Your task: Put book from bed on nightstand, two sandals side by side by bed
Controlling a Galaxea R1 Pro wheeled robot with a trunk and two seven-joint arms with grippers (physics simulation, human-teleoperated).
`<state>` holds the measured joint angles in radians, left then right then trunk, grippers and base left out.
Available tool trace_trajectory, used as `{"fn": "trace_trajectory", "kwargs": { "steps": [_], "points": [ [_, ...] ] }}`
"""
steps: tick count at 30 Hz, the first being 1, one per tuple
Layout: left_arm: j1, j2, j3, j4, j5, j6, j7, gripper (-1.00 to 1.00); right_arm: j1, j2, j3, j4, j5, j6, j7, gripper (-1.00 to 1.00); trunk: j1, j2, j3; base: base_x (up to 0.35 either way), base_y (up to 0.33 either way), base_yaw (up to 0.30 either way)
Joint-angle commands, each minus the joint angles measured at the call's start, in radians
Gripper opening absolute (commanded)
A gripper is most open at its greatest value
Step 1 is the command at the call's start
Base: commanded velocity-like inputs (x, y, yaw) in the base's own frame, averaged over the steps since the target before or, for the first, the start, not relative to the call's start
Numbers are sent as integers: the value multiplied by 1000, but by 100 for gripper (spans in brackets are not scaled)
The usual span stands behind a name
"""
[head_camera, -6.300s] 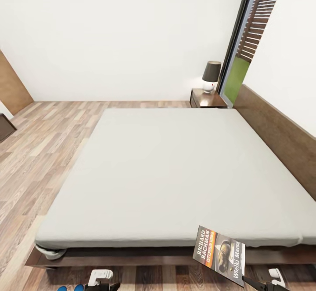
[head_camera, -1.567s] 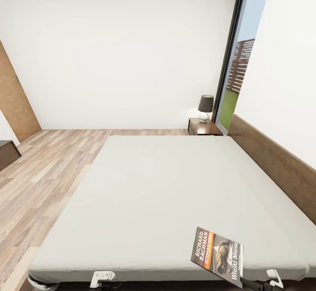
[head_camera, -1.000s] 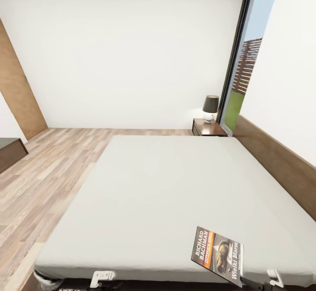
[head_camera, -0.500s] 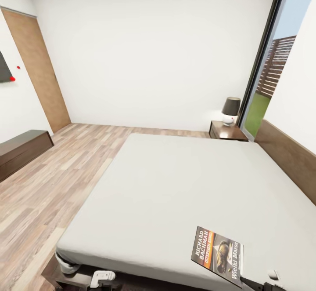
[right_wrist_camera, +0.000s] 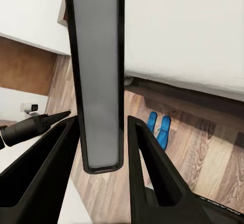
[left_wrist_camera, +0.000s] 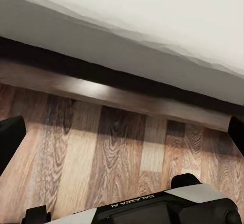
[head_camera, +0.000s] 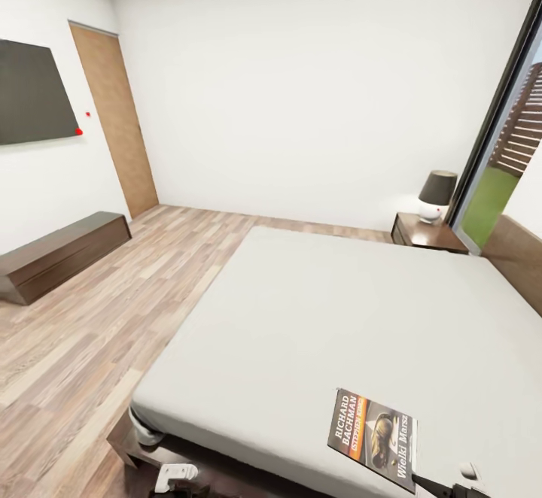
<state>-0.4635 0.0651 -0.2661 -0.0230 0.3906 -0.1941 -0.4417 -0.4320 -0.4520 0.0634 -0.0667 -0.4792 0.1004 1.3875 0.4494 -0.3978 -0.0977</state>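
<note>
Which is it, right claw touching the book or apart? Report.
Touching. The right wrist view shows the book edge-on, clamped between both fingers of the right claw.

Black fingers [right_wrist_camera: 152,168], white "GALAXEA" lettering [left_wrist_camera: 152,203]

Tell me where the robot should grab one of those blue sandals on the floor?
Probably from straight above, pinching one sandal across its narrow sole. Both lie flat on the floor beside the bed, close together, so a sideways reach would likely bump its partner. The strap is too small to judge.
</note>
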Motion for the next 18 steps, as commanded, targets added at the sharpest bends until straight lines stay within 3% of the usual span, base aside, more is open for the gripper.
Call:
{"fn": "trace_trajectory", "kwargs": {
  "steps": [1,18],
  "points": [
    [-1,0,-8,2,8,-4,-3,100,-1,-1,1,-1,-9,10,3,-100,1,-2,-2,0,0,277],
    [-1,1,-8,2,8,-4,-3,100,-1,-1,1,-1,-10,10,4,-100,1,-2,-2,0,0,275]
  ]
}}
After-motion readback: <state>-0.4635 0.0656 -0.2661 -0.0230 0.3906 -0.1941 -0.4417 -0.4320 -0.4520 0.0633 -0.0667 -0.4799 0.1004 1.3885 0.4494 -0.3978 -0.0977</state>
